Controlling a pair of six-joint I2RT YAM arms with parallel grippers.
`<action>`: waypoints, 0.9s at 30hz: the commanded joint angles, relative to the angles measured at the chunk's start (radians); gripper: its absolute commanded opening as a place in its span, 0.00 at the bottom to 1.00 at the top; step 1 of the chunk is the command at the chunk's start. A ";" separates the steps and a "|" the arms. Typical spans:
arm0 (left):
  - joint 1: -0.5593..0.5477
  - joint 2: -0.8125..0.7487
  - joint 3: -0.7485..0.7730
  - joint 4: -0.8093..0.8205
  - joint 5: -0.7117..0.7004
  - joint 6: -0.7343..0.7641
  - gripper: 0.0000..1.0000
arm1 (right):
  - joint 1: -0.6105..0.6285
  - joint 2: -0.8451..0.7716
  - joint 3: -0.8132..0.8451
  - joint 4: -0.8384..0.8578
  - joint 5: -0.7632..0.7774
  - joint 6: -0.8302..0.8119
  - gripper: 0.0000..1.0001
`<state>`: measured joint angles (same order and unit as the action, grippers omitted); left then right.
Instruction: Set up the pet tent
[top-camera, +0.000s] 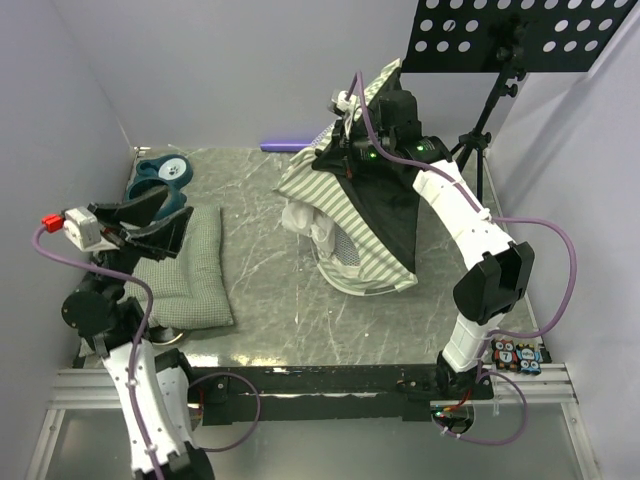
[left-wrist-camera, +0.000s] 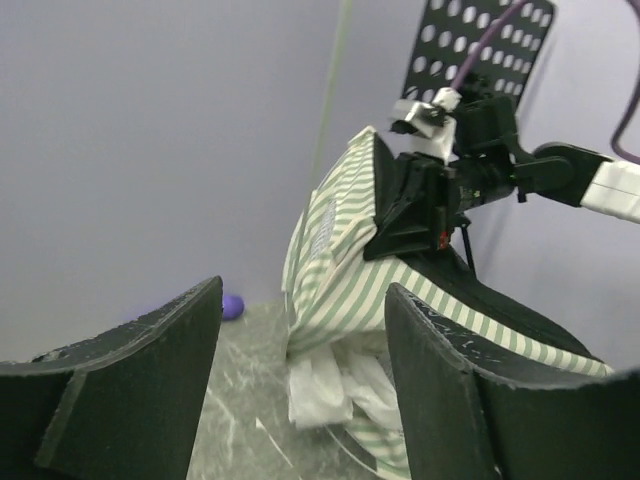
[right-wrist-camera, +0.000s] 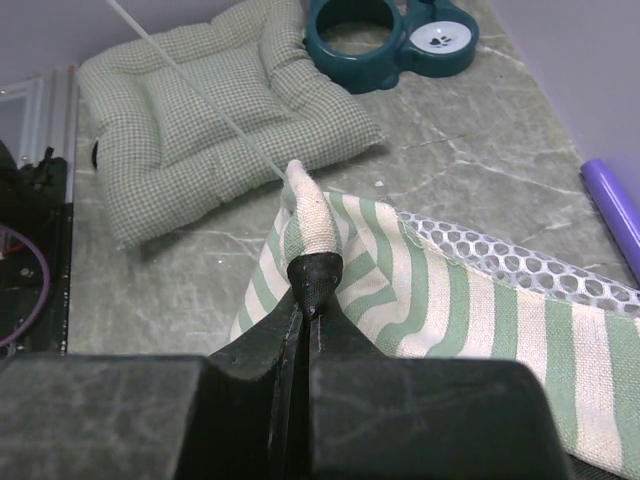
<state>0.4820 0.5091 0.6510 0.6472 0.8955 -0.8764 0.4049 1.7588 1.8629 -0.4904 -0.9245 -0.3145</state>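
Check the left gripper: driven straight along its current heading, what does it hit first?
Likely the striped side of the pet tent, held up by the right gripper. Nothing shows between the left gripper and it, though depth is hard to judge.

Pet tent (right-wrist-camera: 480, 300) partly off-frame, right

The pet tent (top-camera: 350, 215) is lit evenly and brightly from above, and only a soft shadow is cast on the table (top-camera: 270, 290) just under its near edge. In the wrist views the tent's stripes are rendered fairly sharply, while the dark fingers (left-wrist-camera: 120, 400) of the left gripper (left-wrist-camera: 300, 295) and of the right gripper (right-wrist-camera: 308, 280) in front of it are blurred and underexposed.
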 joint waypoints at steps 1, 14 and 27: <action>-0.077 0.138 0.038 0.363 0.007 -0.045 0.66 | -0.003 -0.013 0.045 0.052 -0.066 0.041 0.00; -0.333 0.315 0.139 0.477 -0.151 0.154 0.52 | -0.001 -0.036 0.002 0.070 -0.079 0.055 0.00; -0.355 0.385 0.205 0.454 -0.190 0.206 0.16 | 0.002 -0.036 0.001 0.081 -0.097 0.061 0.00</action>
<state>0.1402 0.8921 0.8047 1.0718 0.7254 -0.6971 0.4053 1.7588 1.8397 -0.4637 -0.9771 -0.2619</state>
